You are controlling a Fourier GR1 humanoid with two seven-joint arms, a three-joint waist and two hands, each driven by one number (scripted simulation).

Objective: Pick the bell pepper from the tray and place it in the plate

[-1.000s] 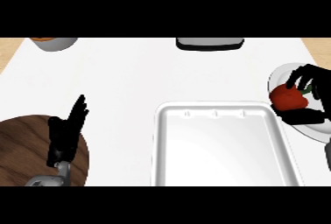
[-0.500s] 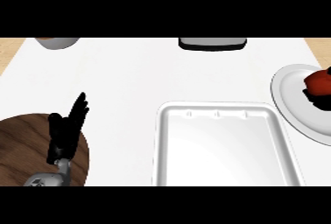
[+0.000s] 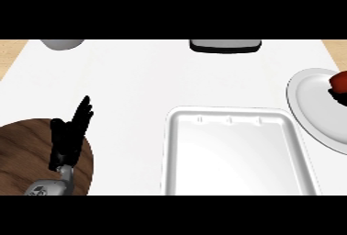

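pepper [image 3: 338, 81] held over plate [image 3: 308, 103], not yet delivered | tray [image 3: 234, 153] bare | left hand [image 3: 69, 137] resting, fingers straight | right hand: holding pepper

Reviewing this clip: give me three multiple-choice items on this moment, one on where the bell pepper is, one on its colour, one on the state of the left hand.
1. Where is the bell pepper?
A. In the tray
B. Held over the plate
C. On the wooden board

2. What colour is the bell pepper?
A. Red
B. Green
C. Yellow

3. How is the left hand?
A. Curled round the pepper
B. Pressing on the tray
C. Open, fingers straight, holding nothing

Answers:
1. B: the pepper is held over the white plate at the right edge, while the tray holds nothing.
2. A: its visible part is red.
3. C: it rests over the wooden board, fingers extended.
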